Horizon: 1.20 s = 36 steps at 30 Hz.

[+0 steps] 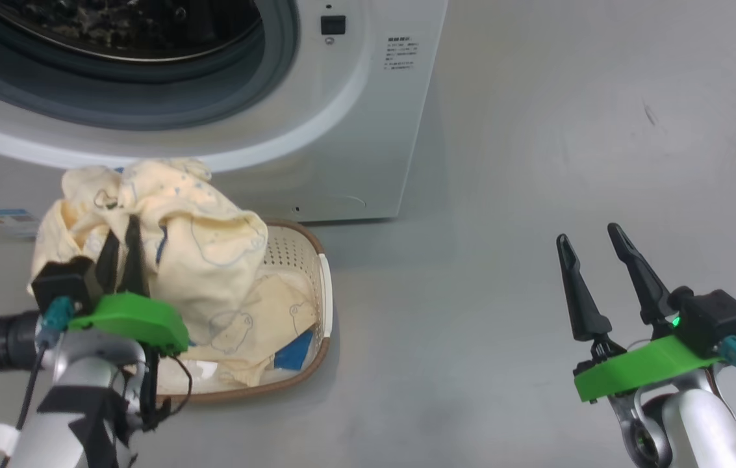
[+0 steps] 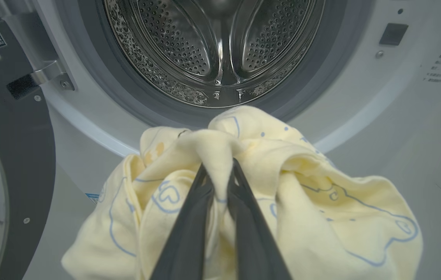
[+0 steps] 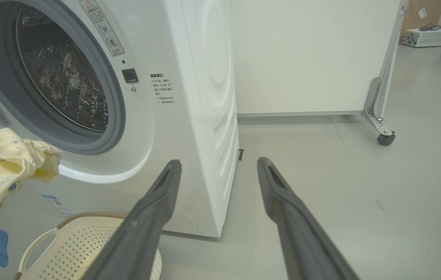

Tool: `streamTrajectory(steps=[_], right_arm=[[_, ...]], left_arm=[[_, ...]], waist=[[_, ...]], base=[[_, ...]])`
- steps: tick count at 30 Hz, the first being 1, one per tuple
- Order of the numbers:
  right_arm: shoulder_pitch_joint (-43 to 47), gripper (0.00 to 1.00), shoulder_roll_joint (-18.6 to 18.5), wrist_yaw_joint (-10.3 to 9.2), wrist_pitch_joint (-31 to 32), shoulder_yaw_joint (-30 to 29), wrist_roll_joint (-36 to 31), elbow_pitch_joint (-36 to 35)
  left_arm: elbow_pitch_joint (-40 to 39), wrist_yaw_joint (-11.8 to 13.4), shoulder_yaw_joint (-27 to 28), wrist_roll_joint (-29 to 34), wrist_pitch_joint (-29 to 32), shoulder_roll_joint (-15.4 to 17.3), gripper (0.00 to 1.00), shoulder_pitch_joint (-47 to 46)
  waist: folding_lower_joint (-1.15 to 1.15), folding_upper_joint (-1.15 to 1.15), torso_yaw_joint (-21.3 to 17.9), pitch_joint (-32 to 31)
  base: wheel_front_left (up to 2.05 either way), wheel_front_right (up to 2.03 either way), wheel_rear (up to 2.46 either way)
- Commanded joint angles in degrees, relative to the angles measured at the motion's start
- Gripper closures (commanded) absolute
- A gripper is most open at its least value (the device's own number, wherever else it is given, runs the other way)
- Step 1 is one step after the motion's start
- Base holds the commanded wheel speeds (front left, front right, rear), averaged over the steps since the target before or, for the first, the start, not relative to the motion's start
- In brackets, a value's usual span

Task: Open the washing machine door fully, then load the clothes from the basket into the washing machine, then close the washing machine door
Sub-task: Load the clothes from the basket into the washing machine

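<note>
Head view: left tool (image 1: 122, 229) pinched tight on a bundle of clothes (image 1: 212, 240), held above the basket (image 1: 323, 279); right tool (image 1: 588, 232) wide, empty, well off to the side. Left wrist view: drum mouth (image 2: 212, 46) dead ahead, slightly higher. Right wrist view: washing machine (image 3: 189, 97) sits leftward, so left arm's nearer.

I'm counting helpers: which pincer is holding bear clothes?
The left pincer, pinching a cream garment near the washing machine; the right pincer stands open, empty.
</note>
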Motion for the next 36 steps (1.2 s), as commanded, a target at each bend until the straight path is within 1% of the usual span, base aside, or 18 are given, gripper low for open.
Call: streamTrajectory(steps=[1, 5, 10, 18, 23, 29, 31, 36], right_arm=[[-1.9, 0.00, -0.4, -0.16, -0.5, 1.3, 0.5, -1.5], [-3.7, 0.00, -0.4, -0.16, -0.7, 1.7, 1.4, -1.3], [-6.0, 0.00, -0.4, -0.16, -0.8, 2.2, 2.5, -1.6], [-8.5, 0.00, -0.4, -0.16, -0.8, 3.1, 4.6, -2.6], [-9.8, 0.00, -0.4, -0.16, -0.8, 4.2, 5.8, -2.7], [-11.4, 0.00, -0.4, -0.16, -0.8, 5.4, 7.2, -3.0], [-12.3, 0.00, -0.4, -0.16, -0.8, 6.4, 7.8, -3.0], [-13.2, 0.00, -0.4, -0.16, -0.8, 7.4, 8.6, -3.2]], left_arm=[[-1.5, -0.2, 2.7, -0.2, -0.2, 2.1, 1.00, -2.9], [2.6, -1.9, 3.2, -0.8, 1.2, 3.0, 1.00, -9.4], [7.6, -3.9, 4.1, -2.0, 5.3, 5.0, 1.00, -18.1], [13.4, -6.5, 4.8, -3.1, 15.2, 9.6, 1.00, -31.5], [15.4, -7.9, 4.7, -2.8, 20.9, 12.9, 1.00, -39.6], [17.3, -10.1, 3.8, -2.4, 26.8, 15.4, 1.00, -47.8], [17.9, -10.6, 3.4, -1.8, 27.0, 16.2, 1.00, -51.4], [19.3, -10.7, 2.9, 0.3, 23.6, 17.4, 1.00, -56.4]], waist=[[-0.01, 0.00, -1.4, 2.4], [-0.01, 0.00, -2.8, 5.9], [-0.01, 0.00, -4.5, 9.7], [-0.01, 0.00, -6.9, 14.7], [-0.01, 0.00, -8.5, 17.9], [-0.01, 0.00, -10.2, 21.9], [-0.01, 0.00, -11.1, 23.4], [-0.01, 0.00, -12.3, 25.1]], base=[[0.00, 0.00, 0.00], [0.00, 0.00, 0.00], [0.00, 0.00, 0.00], [0.00, 0.00, 0.00], [0.00, 0.00, 0.00], [0.00, 0.00, 0.00], [0.00, 0.00, 0.00], [0.00, 0.00, 0.00]])
